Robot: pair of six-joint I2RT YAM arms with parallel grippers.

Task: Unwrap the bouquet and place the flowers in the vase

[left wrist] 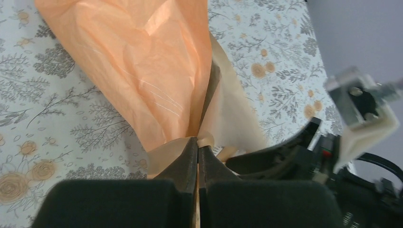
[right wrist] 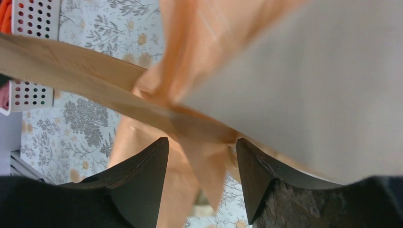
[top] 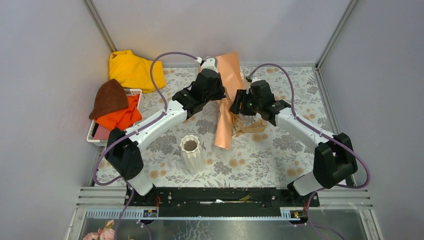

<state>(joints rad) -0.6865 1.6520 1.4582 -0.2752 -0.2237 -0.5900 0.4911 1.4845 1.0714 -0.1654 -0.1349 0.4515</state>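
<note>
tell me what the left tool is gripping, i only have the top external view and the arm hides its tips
Observer: The left wrist view shows the left tool shut, pinching the tan ribbon of the wrap. The peach-orange inner sheet fans out beyond it.
Operator: and the other arm, has it got anything
Observer: The right wrist view shows the right tool open. A fold of the orange sheet hangs in the gap and seems to touch neither finger.
Operator: any flowers showing up close
Observer: None in either wrist view, only paper, ribbon and the grey-and-orange floral-print tablecloth.
</note>
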